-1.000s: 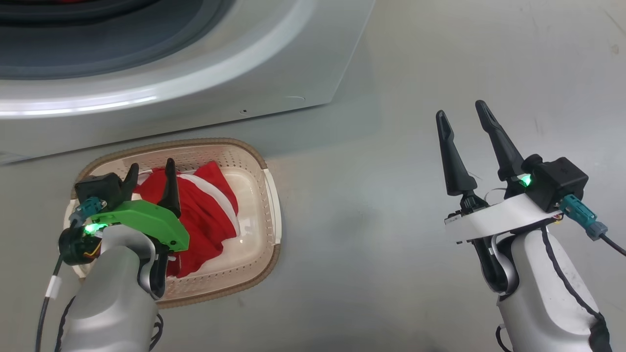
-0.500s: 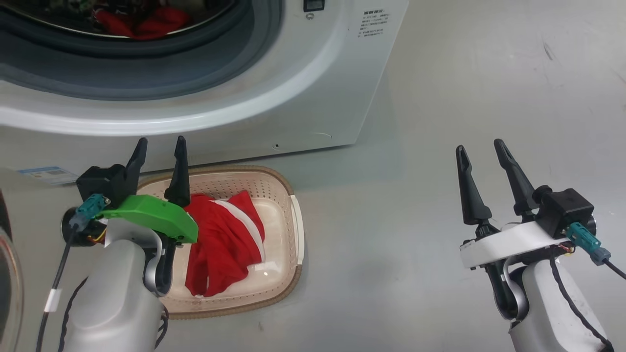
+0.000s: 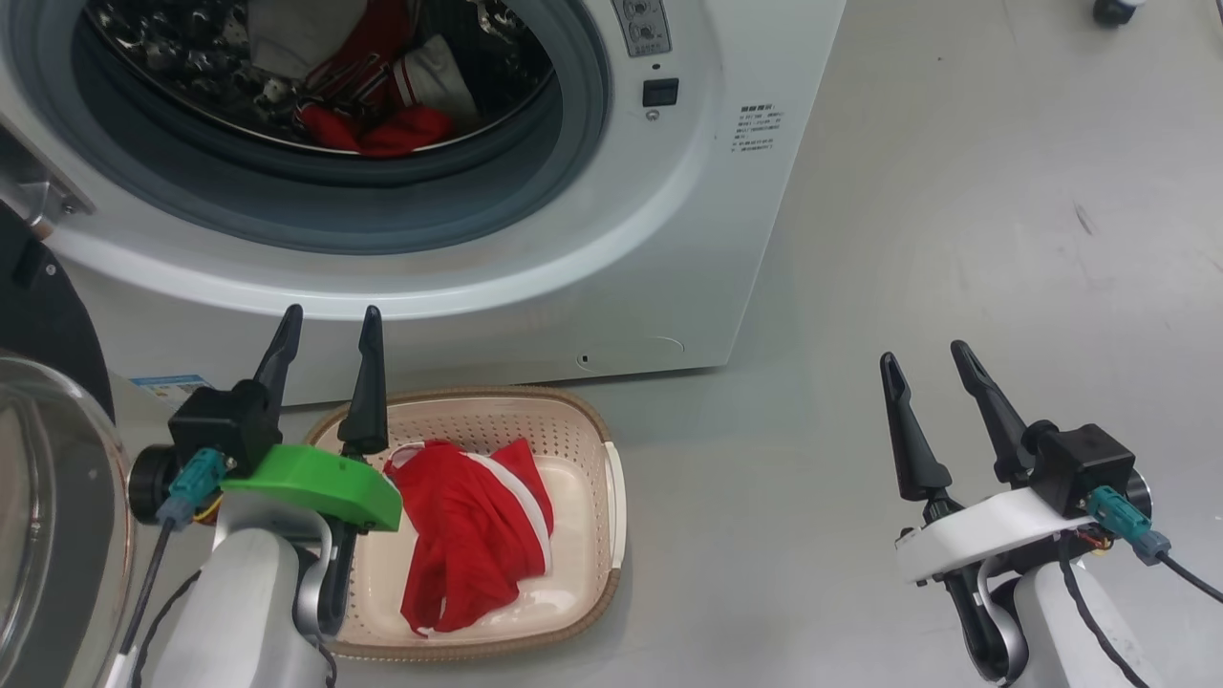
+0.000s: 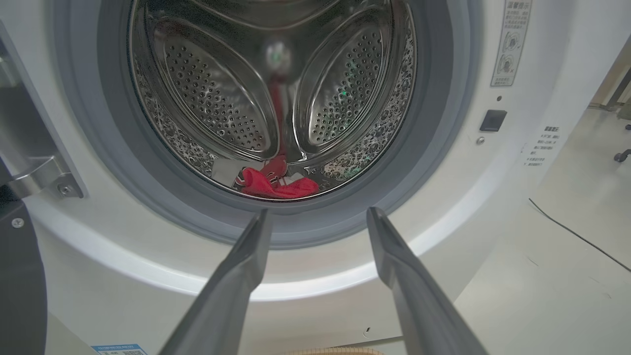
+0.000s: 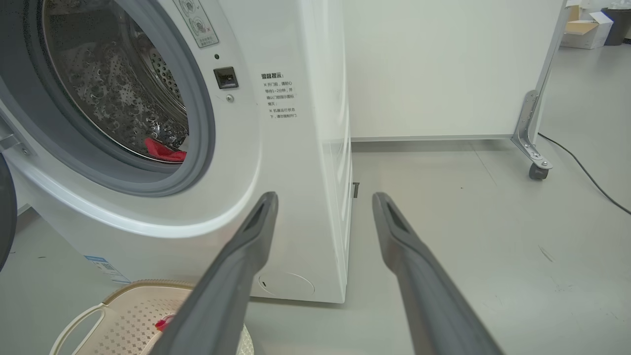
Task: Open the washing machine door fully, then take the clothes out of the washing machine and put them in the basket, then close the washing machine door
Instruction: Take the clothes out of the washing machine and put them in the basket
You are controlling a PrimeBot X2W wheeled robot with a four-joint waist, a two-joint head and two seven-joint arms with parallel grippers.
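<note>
Head view: the left gripper (image 3: 332,313) hangs spread and empty by the left rim of the cream perforated plastic basket (image 3: 614,497) holding red jersey clothes (image 3: 473,535), the right gripper (image 3: 924,354), equally spread, over open grey floor (image 3: 955,191) beside the big white washing machine (image 3: 669,239).

Bright white across the washer (image 3: 669,239), grey seal (image 3: 583,143) round the mouth. Shiny steel in the drum (image 4: 222,98), dotted all over with holes. Red clothes (image 3: 468,535) with a white stripe, down in the basket (image 3: 573,444): cream, perforated walls, brown woven-look rim. More red and white inside the drum, maybe dark striping too, hard to tell. Glossy black on the door (image 3: 38,325). Small blue label (image 3: 167,382). Pale grey floor (image 3: 955,239). Black on the left gripper (image 3: 330,320), vivid green mount (image 3: 315,483). Black again on the right gripper (image 3: 925,354), white mount (image 3: 984,535), teal plug (image 3: 1118,511).
</note>
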